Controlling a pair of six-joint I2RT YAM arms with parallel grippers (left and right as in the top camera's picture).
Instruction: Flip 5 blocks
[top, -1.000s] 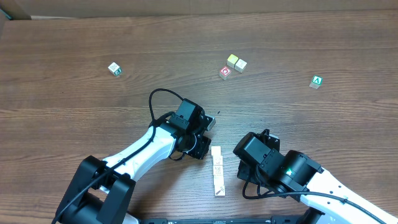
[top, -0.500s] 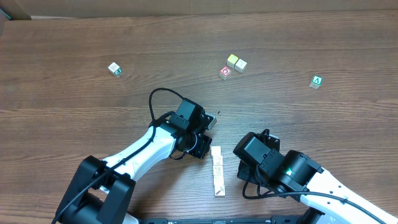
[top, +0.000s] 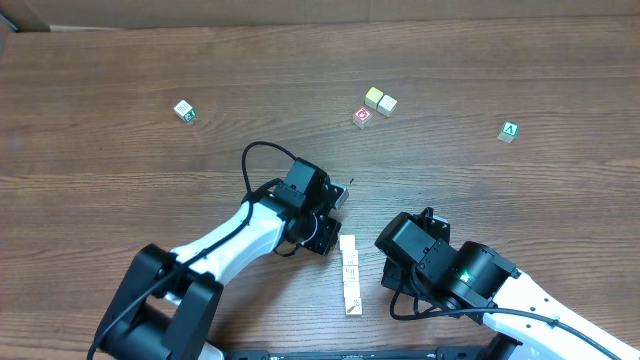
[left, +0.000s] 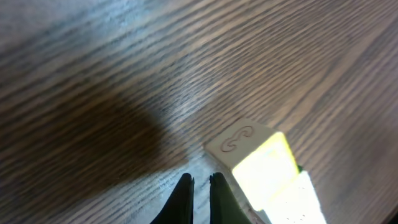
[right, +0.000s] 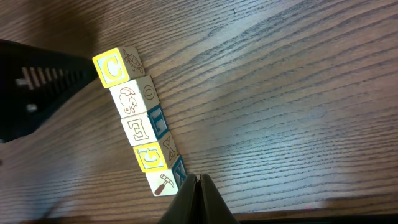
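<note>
Five pale blocks (top: 349, 275) lie touching in a straight row on the table. In the right wrist view the row runs from a yellow-framed C block (right: 113, 68) through a rabbit block (right: 134, 96), an E block (right: 142, 127) and a G block (right: 152, 155) to a hammer block (right: 165, 182). My right gripper (right: 198, 182) is shut and empty, its tips just right of the hammer block. My left gripper (left: 199, 180) is shut on nothing, low over the table beside the C block (left: 249, 152) at the row's far end.
Loose cubes lie at the back: two with green marks (top: 184, 110) (top: 510, 131), one with a red ringed face (top: 362, 117), and a yellowish pair (top: 379, 100) beside it. Both arms crowd the table's front edge around the row.
</note>
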